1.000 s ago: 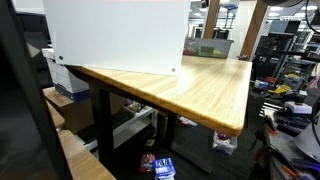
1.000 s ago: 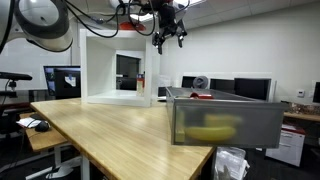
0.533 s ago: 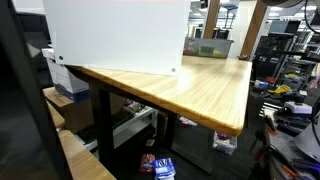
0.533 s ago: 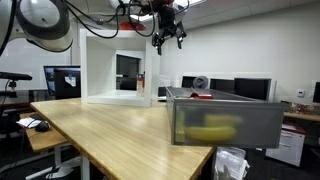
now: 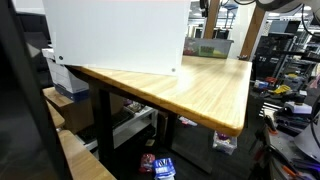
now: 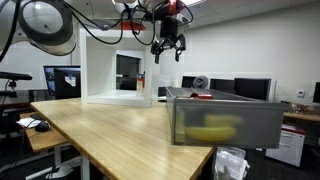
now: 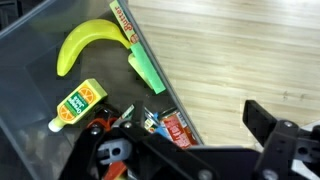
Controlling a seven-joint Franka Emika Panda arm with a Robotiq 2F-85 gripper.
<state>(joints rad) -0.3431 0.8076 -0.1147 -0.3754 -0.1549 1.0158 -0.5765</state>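
The tool (image 6: 168, 52) hangs high in the air, its fingers spread apart and holding nothing. Below it, on the wooden desk (image 6: 100, 130), stands a clear plastic bin (image 6: 252, 122). In the wrist view a banana (image 7: 85, 45) lies in the bin, with a green and yellow box (image 7: 147, 72) just beside it, a small yellow bottle (image 7: 78, 105) and a red can (image 7: 178, 128) nearby.

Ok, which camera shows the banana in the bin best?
The wrist view: it looks down into the bin and shows the whole banana, unobstructed. In an exterior view it is only a yellow blur through the bin's wall. From farther off, an exterior view shows the bin but no banana.
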